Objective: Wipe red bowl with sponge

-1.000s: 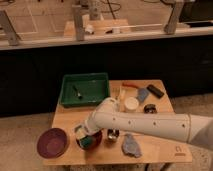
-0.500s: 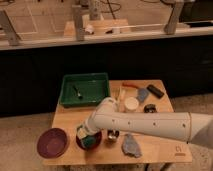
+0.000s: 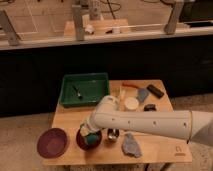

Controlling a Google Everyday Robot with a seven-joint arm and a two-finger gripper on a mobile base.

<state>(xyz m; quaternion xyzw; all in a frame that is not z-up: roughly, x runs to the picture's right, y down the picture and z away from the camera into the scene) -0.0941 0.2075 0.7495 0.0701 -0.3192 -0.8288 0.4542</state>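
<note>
The red bowl [image 3: 81, 142] stands near the front left of the wooden table [image 3: 160, 150]. My gripper [image 3: 90, 134] is above the bowl, at the end of the white arm [image 3: 150, 122] that reaches in from the right. It is shut on a teal-green sponge [image 3: 92, 140], which rests against the inside of the bowl. The gripper and sponge hide most of the bowl's inside.
A dark red plate [image 3: 52, 143] lies left of the bowl. A green tray [image 3: 85, 80] with a utensil stands at the back left. A small metal cup [image 3: 113, 134] and a blue-grey cloth [image 3: 131, 146] lie right of the bowl. A white cup [image 3: 131, 103] and several small items sit at the back right.
</note>
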